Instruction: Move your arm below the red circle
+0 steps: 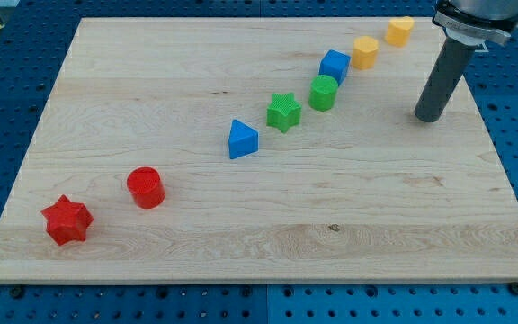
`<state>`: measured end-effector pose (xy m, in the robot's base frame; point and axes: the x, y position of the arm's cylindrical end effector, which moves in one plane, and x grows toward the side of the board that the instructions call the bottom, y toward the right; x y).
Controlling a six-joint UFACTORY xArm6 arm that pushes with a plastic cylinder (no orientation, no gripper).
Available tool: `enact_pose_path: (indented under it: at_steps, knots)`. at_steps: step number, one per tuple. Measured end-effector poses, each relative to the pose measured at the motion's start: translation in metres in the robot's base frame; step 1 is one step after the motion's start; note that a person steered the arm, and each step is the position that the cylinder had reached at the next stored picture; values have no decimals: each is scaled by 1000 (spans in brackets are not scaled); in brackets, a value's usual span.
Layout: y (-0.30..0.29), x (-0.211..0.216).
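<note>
The red circle is a short red cylinder standing on the wooden board at the view's lower left. My tip rests on the board at the view's upper right, far to the right of and above the red circle. The dark rod rises from the tip toward the view's top right corner. A red star lies to the left of and slightly below the red circle.
A diagonal line of blocks runs from the board's middle to its top right: blue triangle, green star, green circle, blue cube, an orange block and a yellow block. A blue perforated table surrounds the board.
</note>
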<state>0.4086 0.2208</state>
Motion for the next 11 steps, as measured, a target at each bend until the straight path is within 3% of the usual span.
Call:
enact_pose_path:
  at_steps: [3, 5, 7, 9, 11]
  knots:
    - [0, 2]
    - [-100, 118]
    - [-196, 132]
    - [-208, 146]
    - [-317, 198]
